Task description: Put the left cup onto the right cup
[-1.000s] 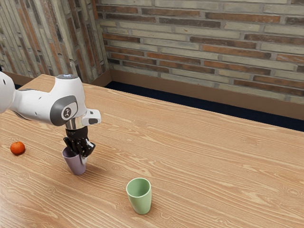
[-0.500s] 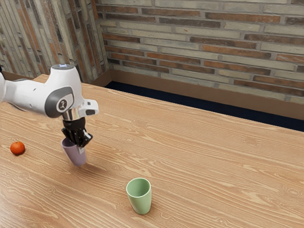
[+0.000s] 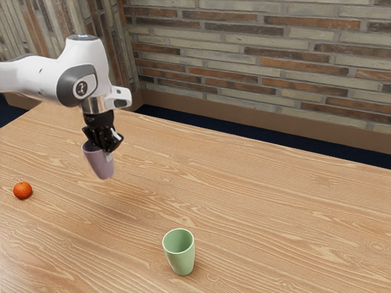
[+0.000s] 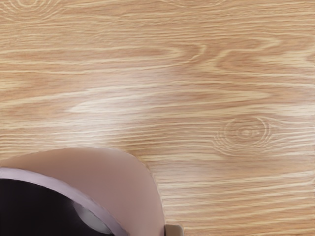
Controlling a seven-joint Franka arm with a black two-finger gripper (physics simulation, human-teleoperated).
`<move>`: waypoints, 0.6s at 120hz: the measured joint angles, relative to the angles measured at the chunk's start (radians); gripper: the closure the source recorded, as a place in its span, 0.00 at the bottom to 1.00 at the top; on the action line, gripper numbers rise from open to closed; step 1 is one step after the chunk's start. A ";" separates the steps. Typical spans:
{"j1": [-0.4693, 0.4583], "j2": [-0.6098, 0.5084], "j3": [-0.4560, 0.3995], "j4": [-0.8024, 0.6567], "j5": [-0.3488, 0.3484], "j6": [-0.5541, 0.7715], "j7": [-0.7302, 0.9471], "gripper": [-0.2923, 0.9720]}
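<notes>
Purple cup (image 3: 101, 163) is hanging tilted in the air, clear of the tabletop (image 3: 275, 201), toward the exterior view's left of the green cup (image 3: 179, 250). The green cup is standing upright, mouth up. The tabletop is showing light wood grain, and a brick wall (image 3: 256, 55) is running behind it with a dark blue floor (image 3: 256, 131) strip at its foot. An orange (image 3: 22, 190) is sitting near the exterior view's left edge. The gripper (image 3: 102, 145) is pinching the purple cup's rim, fingers close together. The wrist view is showing the purple cup (image 4: 113, 182) close up, with its pale rim and dark inside, over bare wood grain (image 4: 197, 73).
</notes>
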 joint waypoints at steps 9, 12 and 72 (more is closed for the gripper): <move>0.011 0.000 -0.022 0.013 -0.003 -0.024 0.000 0.85; 0.017 0.001 -0.031 0.018 -0.004 -0.031 0.001 0.85; 0.035 0.051 -0.243 0.112 -0.011 -0.073 0.002 0.85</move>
